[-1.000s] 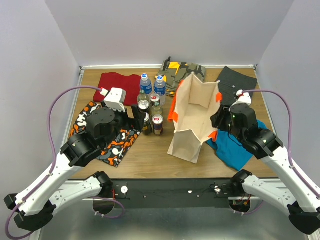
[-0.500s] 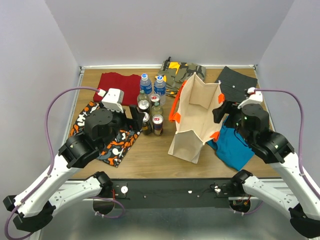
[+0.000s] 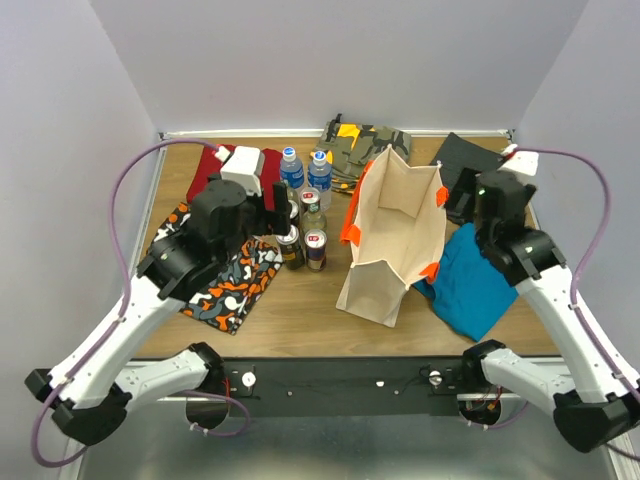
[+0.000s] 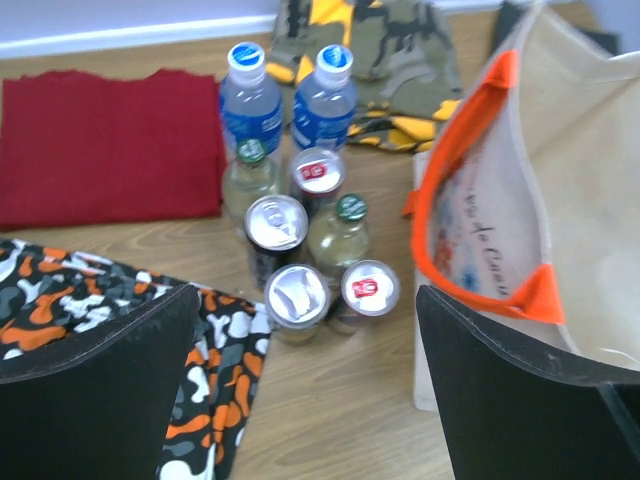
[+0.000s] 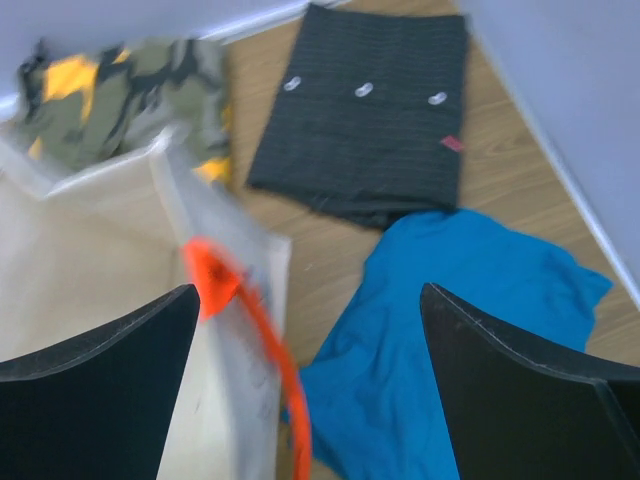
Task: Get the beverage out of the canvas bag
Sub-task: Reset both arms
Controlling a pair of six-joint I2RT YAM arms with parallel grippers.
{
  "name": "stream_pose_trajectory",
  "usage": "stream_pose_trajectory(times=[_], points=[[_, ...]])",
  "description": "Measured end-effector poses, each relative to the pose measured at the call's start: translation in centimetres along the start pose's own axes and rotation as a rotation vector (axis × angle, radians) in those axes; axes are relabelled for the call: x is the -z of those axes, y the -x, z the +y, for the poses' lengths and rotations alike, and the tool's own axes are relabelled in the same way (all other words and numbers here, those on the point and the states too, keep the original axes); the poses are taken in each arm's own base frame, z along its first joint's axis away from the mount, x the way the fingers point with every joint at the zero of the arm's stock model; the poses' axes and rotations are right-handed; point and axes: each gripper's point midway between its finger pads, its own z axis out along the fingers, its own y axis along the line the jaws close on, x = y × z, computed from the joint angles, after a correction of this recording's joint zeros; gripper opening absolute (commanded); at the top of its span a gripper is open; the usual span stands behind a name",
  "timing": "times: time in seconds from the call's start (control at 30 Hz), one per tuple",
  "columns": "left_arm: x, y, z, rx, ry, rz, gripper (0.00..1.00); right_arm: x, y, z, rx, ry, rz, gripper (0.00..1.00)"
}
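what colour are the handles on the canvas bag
The handles are bright orange, clearest in the left wrist view.

Robot lab: walled-in wood tbl [image 3: 300, 315]

Bag inside: from above, the canvas bag [image 3: 395, 235] shows me walls only; its bottom I cannot make out.
Bag, right wrist: blurred, cut by the left and bottom edges.
Drinks: my left arm [image 3: 215, 225] hides some of the cans and bottles [image 3: 311, 205]; labels too small to read.
Far right: the dark cloth [image 3: 462, 158] lies partly under my right arm [image 3: 510, 225].
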Motion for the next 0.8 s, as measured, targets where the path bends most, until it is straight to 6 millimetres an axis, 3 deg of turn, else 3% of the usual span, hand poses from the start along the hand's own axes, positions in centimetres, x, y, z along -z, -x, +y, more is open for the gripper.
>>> stream_pose_trajectory(times=[0.17, 0.4, 0.67, 0.73, 0.8], points=[[-2.7, -1.1, 3.4, 0.006, 0.077, 0.061, 0.99, -3.5, 1.6, -5.2, -0.067, -0.106, -0.001, 1.0], [-5.3, -0.7, 7.2, 0.074, 0.107, 0.08, 0.99, -6.8, 0.9, -5.5, -0.091, -0.052, 0.057, 1.0], [-6.5, -1.1, 11.3, 0.146, 0.131, 0.075, 0.99, -9.9, 2.4, -12.4, -0.286, -0.144, -0.006, 1.0], [-6.6, -0.9, 11.7, 0.157, 0.123, 0.065, 0.99, -10.5, 2.0, -13.2, -0.307, -0.16, -0.03, 1.0], [-6.5, -0.8, 11.7, 0.156, 0.11, 0.036, 0.99, -10.7, 0.4, -13.4, -0.309, -0.158, -0.047, 1.0]])
